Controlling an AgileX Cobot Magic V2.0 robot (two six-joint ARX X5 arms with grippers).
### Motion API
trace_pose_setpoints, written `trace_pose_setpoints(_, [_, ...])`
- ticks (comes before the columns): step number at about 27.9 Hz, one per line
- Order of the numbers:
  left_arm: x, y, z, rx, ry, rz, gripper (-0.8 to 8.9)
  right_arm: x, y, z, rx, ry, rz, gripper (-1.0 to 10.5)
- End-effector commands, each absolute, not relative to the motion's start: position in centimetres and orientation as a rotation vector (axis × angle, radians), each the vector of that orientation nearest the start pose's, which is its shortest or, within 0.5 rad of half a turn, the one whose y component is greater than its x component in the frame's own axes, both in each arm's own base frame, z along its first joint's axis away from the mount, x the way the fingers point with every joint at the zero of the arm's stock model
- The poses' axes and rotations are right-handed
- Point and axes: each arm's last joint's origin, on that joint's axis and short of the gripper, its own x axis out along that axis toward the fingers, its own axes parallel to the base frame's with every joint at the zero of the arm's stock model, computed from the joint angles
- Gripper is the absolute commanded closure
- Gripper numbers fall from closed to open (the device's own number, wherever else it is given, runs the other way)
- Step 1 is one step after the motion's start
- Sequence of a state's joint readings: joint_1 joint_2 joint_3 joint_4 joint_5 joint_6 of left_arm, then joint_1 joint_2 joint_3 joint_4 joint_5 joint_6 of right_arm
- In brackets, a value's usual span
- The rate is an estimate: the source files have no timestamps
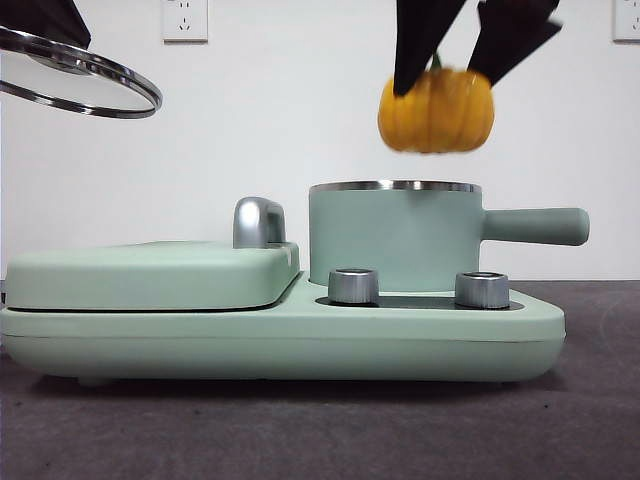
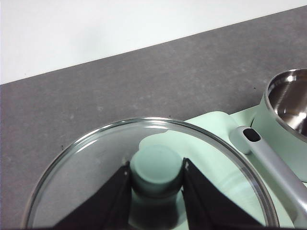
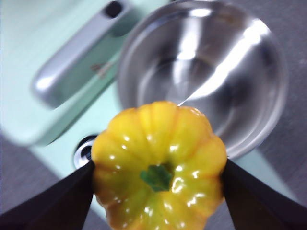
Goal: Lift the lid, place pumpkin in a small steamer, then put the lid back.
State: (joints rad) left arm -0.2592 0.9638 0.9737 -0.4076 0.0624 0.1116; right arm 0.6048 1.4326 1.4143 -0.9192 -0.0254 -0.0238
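Hovering above the open small steamer (image 1: 395,237), the right gripper (image 1: 470,45) clamped the pumpkin (image 1: 436,110); at ten o'clock, the left gripper (image 2: 156,191) pinched the lid (image 1: 75,80) aloft. Placing was underway; lowering straight down seemed needed.

No legible text (none anywhere)
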Motion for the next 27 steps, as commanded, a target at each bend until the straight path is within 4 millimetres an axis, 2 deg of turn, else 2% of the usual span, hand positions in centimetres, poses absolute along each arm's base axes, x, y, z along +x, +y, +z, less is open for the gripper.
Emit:
trace_pose_setpoints(1, [19.7, -5.5, 35.3, 0.150, 0.329, -0.345, 8.04, 25.4, 17.0, 34.2, -0.318, 0.889, 0.597, 6.1])
trace_pose_setpoints(7, [19.7, -5.5, 35.3, 0.150, 0.329, -0.345, 8.03, 28.5, 17.4, 33.5, -0.302, 0.868, 0.566, 6.2])
trace_pose_setpoints(16, [19.7, -5.5, 35.3, 0.146, 0.330, -0.344, 8.03, 30.6, 18.1, 32.5, -0.289, 0.865, 0.562, 6.2])
trace_pose_setpoints(27, [19.7, -5.5, 35.3, 0.143, 0.333, -0.344, 8.04, 33.4, 19.6, 27.8, -0.331, 0.968, 0.575, 6.2])
